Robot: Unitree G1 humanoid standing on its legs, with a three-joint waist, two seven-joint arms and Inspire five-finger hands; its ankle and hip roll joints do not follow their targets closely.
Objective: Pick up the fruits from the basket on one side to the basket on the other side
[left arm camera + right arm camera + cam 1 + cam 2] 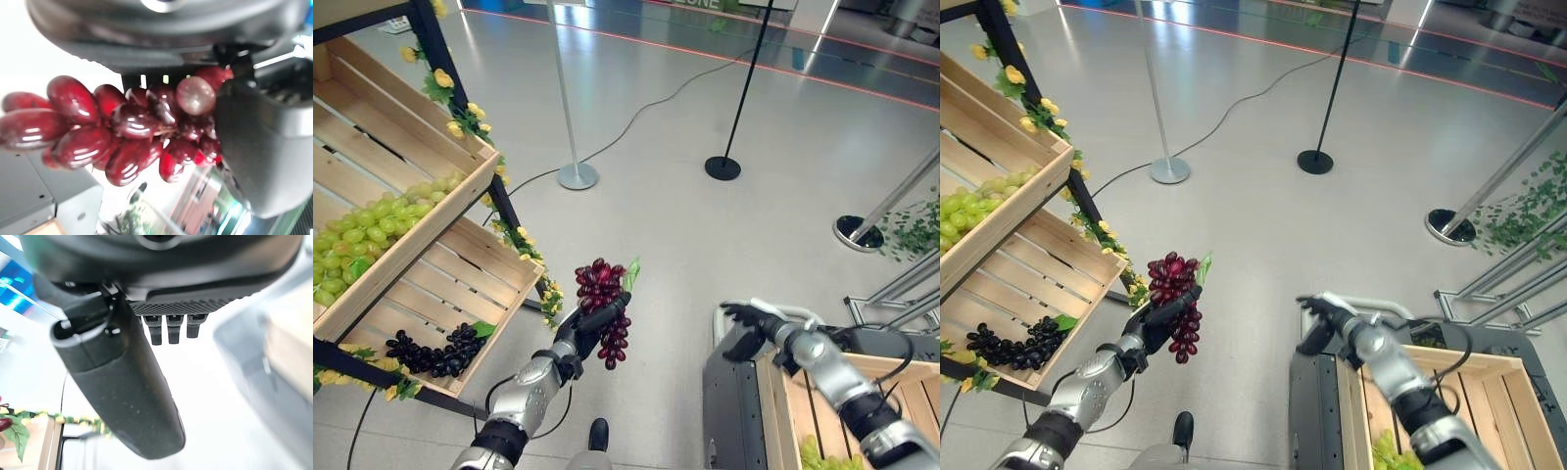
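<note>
Midway, view by view.
Left eye view: left hand (576, 338) lifts a bunch of red grapes (603, 309) over the floor, clear of the lower crate (480, 284) on the left, where black grapes (435, 354) lie; green grapes (372, 230) fill the upper crate (431, 211).
Right eye view: right hand (1324, 315) hovers empty beside the near-right wooden crate (1489, 377), with green fruit (1393, 452) showing in it.
Left wrist view: fingers (266, 132) curled round the red bunch, which hangs freely from the grip.
Right wrist view: fingers (168, 328) relaxed, straight, holding nothing, thumb (124, 391) apart; the hand seems placed ready to receive or steady.
</note>
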